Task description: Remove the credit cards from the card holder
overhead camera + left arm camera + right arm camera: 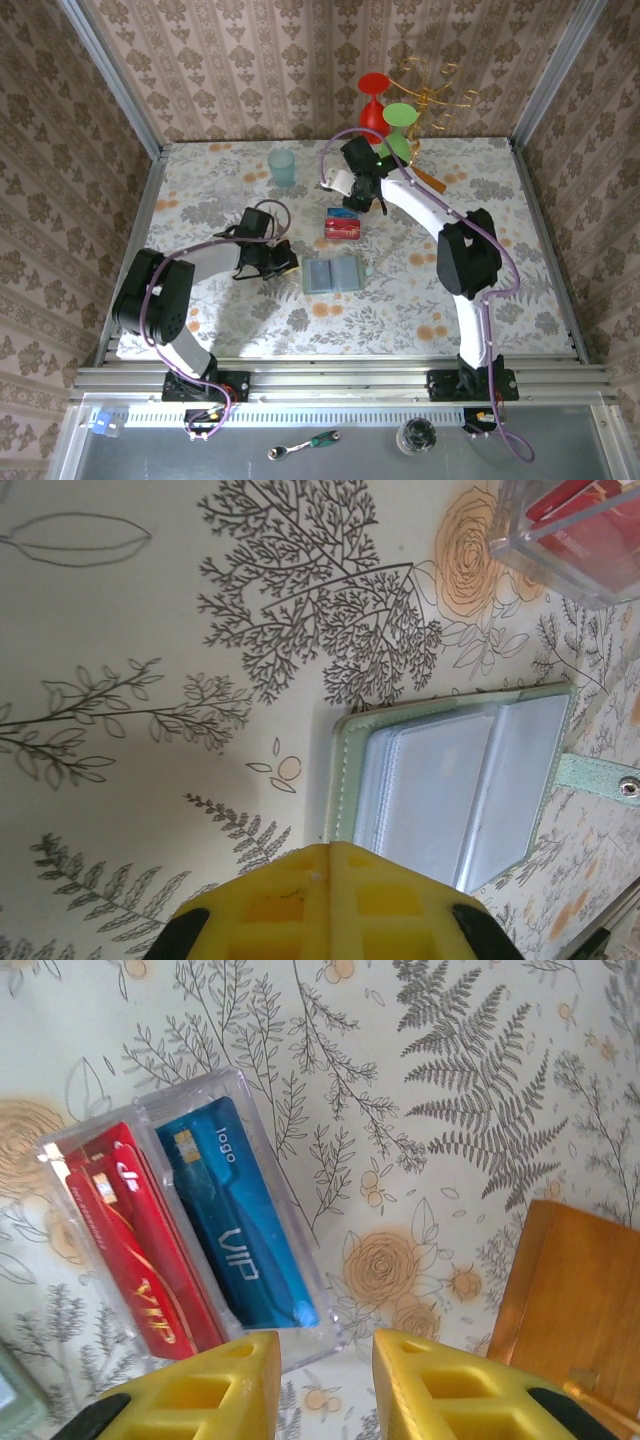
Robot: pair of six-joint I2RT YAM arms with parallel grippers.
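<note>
Cards out; the card holder [335, 273] lies open on the bench [200, 200].
The left hand [330, 880], fingers pressed together on nothing, sits at the holder's left edge. The holder lies flat, long axis left-right, strap pointing right. Just beyond it the credit cards [235, 1220] sit in a clear tray [303, 1250], their long axes also left-right. The right hand [325, 1380] hovers above, fingers part open and empty; a low swing could clip the rim and spill them.

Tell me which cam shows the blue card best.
Right wrist: the blue card stands in the clear box beside the red card, "logo" and "VIP" readable. Top external gives a small blue strip. Left wrist catches the box's corner, red inside.
</note>
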